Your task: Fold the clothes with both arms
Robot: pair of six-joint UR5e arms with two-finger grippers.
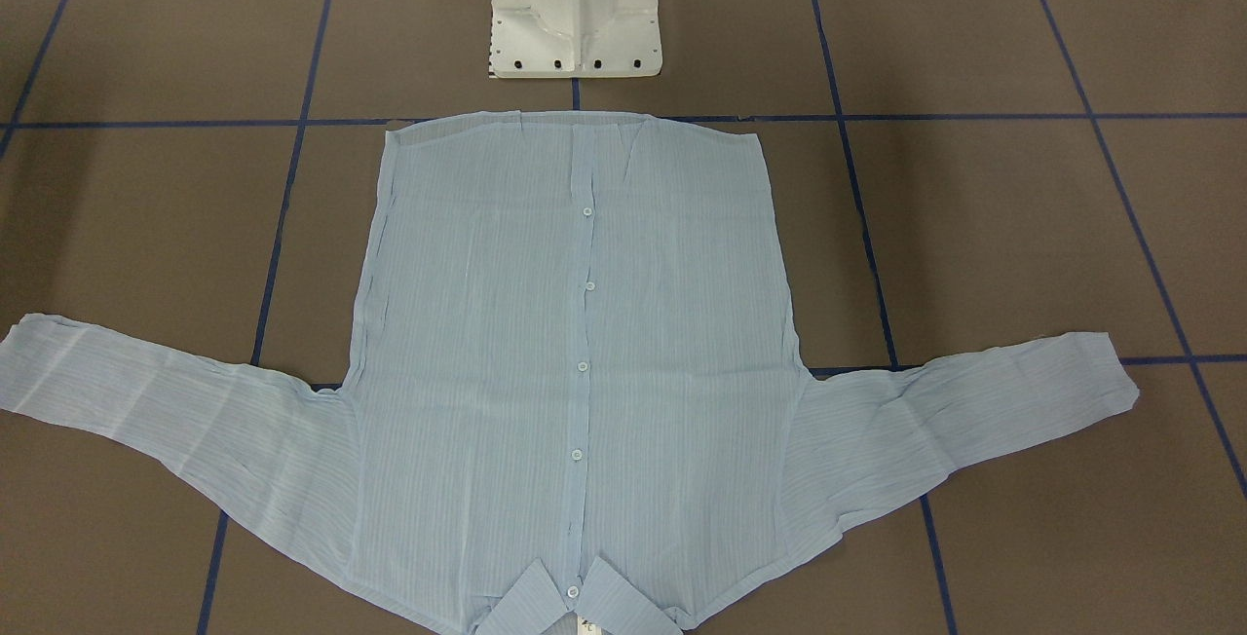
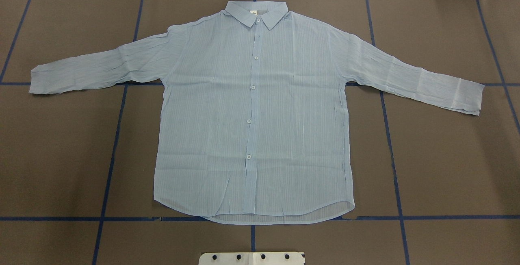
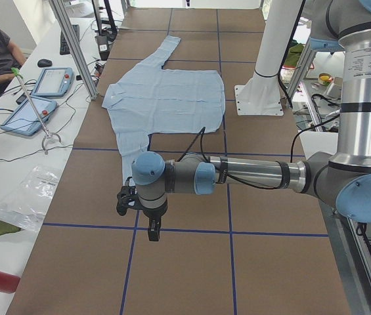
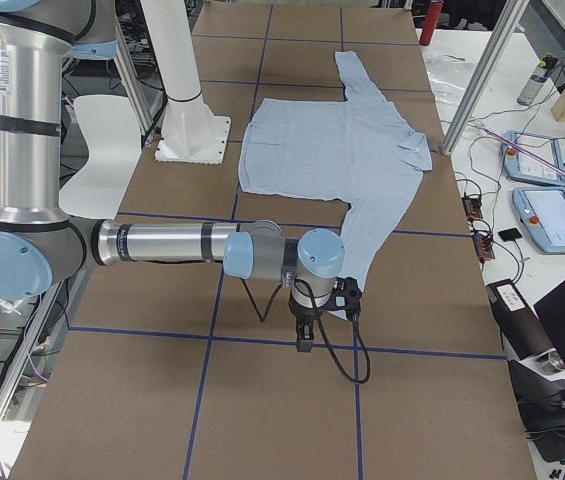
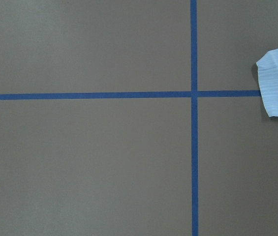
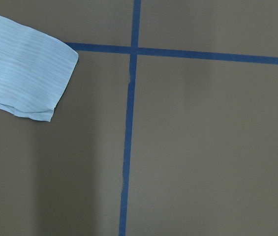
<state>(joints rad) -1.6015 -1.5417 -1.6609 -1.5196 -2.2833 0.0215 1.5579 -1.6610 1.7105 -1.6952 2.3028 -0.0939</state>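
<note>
Left pincer (image 3: 153,235), right pincer (image 4: 303,343) near flat shirt (image 2: 252,127).

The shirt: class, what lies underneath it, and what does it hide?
Under the shirt lies the brown table, marked with blue tape lines. These run in beneath sleeves and hem; their covered stretches and the shirt's back cannot be seen.

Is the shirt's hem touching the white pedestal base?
Apart. The overhead exterior view shows a strip of bare brown table between the shirt's hem and the white pedestal base.
</note>
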